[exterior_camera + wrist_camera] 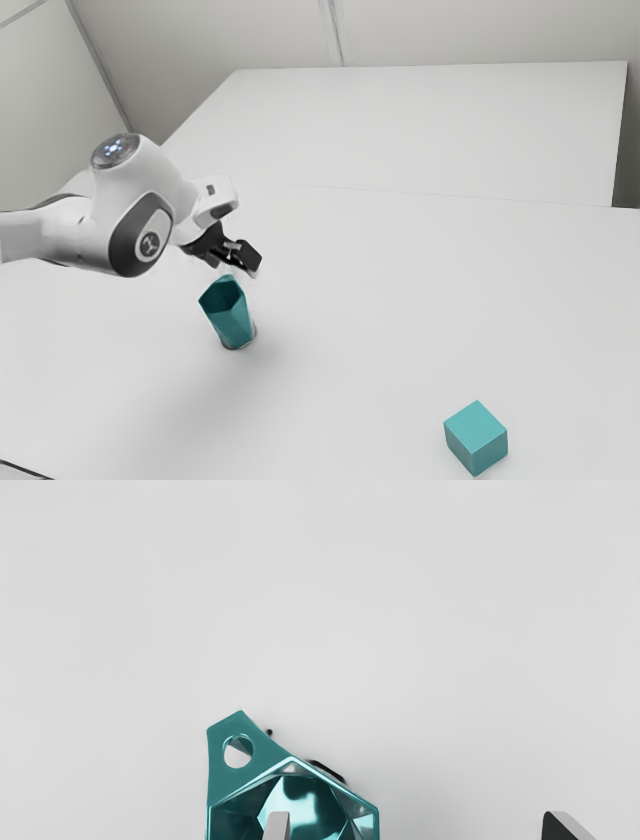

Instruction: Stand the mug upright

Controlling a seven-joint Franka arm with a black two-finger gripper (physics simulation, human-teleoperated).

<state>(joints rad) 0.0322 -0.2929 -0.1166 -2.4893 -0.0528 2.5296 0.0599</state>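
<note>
Beneath the pincer (pixel 240 264), the faceted teal mug (pixel 300 797) — cut off by the wrist view's edge — is partly hidden behind one finger (pixel 277 827).

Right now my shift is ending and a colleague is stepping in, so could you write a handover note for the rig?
Claw: open, close over the mug; one finger overlaps the mug's opening in the wrist view, but whether it reaches inside I can't tell.
Teal faceted mug with a holed handle: on the white table, opening up, base down.
Light teal cube: nearer the exterior view's right, apart from the mug.
Done: the mug looks upright.
Left: probably just confirm it stands steady, then raise the claw gently so that finger doesn't catch the rim.
</note>
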